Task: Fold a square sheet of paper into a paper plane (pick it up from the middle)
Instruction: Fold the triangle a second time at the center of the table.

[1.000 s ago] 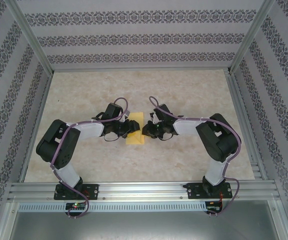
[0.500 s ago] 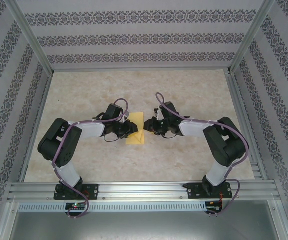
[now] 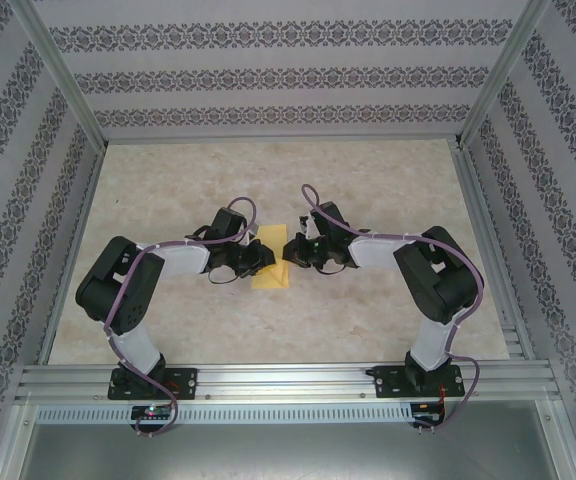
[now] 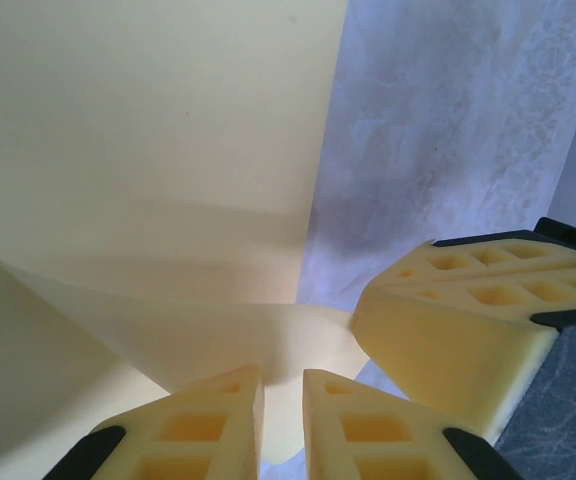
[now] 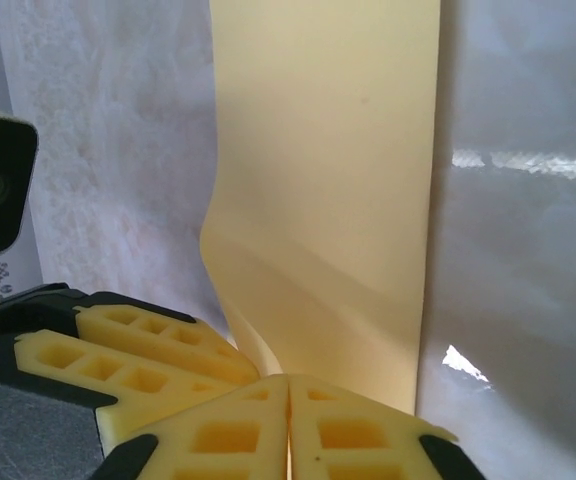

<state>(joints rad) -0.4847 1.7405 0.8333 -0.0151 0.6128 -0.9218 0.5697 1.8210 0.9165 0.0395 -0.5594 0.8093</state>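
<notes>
**Two grippers pinching one sheet: fold in progress**

Two pinches meet at the middle of the table (image 3: 368, 180). The sheet of paper (image 3: 271, 276) lies there as a narrow yellow strip, apparently already folded over, its long edges running away from the arm bases.

- **Left gripper** (image 4: 283, 390): fingers drawn almost together on a raised flap of the sheet.
- **Right gripper** (image 5: 288, 385): clenched tight on the curled-up edge, from the opposite side.
- **Spacing:** the two sets of fingers stand just beside each other.

**Judgement:** this is a middle fold, well short of a finished plane. The next move calls for both arms to carry the lifted flap across together and then press a crease. Uneven pulling could tear or skew the paper.

**Edges:** the far part of the strip lies flat, its sides straight.

**Room:** bare table lies on every side, and the walls are well apart from the work.
</notes>
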